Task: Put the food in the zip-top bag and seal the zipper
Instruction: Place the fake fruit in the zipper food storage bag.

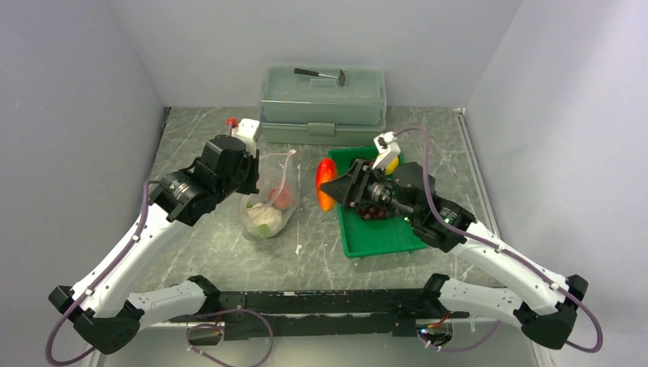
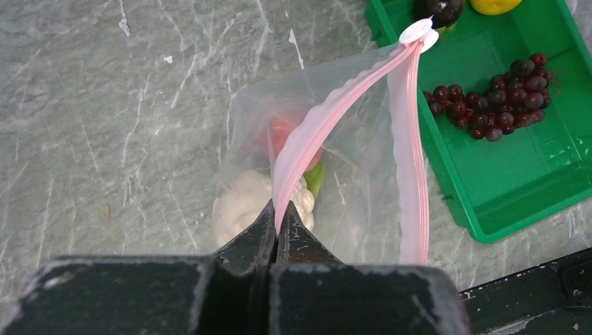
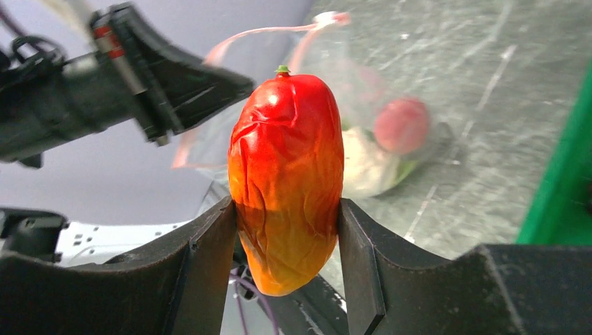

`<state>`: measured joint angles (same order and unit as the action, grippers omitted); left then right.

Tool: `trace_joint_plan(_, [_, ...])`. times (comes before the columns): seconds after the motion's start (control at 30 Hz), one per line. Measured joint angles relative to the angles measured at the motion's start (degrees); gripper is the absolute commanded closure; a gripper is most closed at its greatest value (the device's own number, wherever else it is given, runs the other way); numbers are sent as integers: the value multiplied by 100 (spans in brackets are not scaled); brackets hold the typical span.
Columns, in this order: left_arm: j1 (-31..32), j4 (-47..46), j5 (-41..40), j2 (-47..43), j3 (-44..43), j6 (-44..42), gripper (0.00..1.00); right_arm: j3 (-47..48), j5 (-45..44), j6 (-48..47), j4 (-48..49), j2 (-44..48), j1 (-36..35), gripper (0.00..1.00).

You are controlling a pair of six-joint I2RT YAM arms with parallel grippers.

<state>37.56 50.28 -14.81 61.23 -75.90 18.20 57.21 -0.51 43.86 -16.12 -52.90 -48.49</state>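
A clear zip-top bag (image 1: 269, 200) with a pink zipper strip (image 2: 328, 118) stands open on the table, holding a red fruit (image 3: 401, 124) and a white cauliflower (image 2: 241, 206). My left gripper (image 2: 280, 209) is shut on one side of the zipper strip, lifting that rim. My right gripper (image 3: 286, 230) is shut on a red-orange pepper (image 3: 286, 174) with a green stem, held in the air just right of the bag's mouth (image 1: 326, 183). The bag (image 3: 349, 91) lies beyond the pepper in the right wrist view.
A green tray (image 1: 374, 237) right of the bag holds dark grapes (image 2: 496, 98), a yellow fruit (image 2: 494, 5) and a dark fruit (image 2: 443, 8). A grey-green toolbox (image 1: 322, 103) with a hammer (image 1: 321, 74) on top stands at the back.
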Motion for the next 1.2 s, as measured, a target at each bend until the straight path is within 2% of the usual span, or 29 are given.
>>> trace_joint_plan(0.1, [0, 17, 0, 31, -20, 57, 100, 227, -184, -57, 199, -262, -461, 58])
trace_joint_plan(0.27, [0, 39, -4, 63, -81, 116, 100, 466, -463, -101, 542, -675, -745, 58])
trace_joint_plan(0.83, [0, 219, -4, 195, -358, 175, 100, 1062, -1209, 13, 1283, -1808, -1257, 58])
trace_joint_plan(1.2, [0, 278, -7, 240, -404, 256, 100, 1438, -1709, 9, 1296, -2426, -1460, 58])
